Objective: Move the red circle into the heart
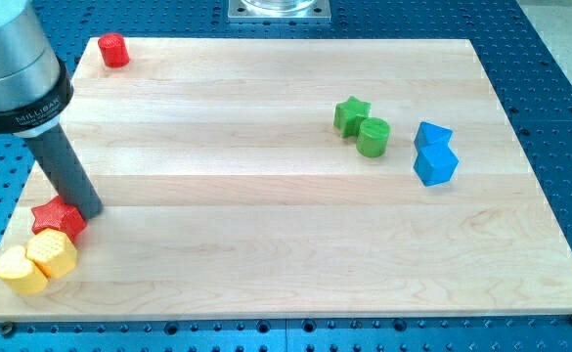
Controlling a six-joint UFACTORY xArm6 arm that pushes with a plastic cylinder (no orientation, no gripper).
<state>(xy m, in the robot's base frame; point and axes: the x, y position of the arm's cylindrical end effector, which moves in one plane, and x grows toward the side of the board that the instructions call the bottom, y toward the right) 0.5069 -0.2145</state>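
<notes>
Spanning the view, the pale wooden board (286, 225) carries my tip (90, 212), a plain dark rod gripping nothing, touching the red star block (57, 217) beside the yellow heart block (20, 271) at lower left, presumably mid-approach, with the red circle block (114, 49) well apart at top left.

Wooden board (266, 254) carries red circle (114, 49), red star (56, 217), yellow, green, blue blocks
</notes>
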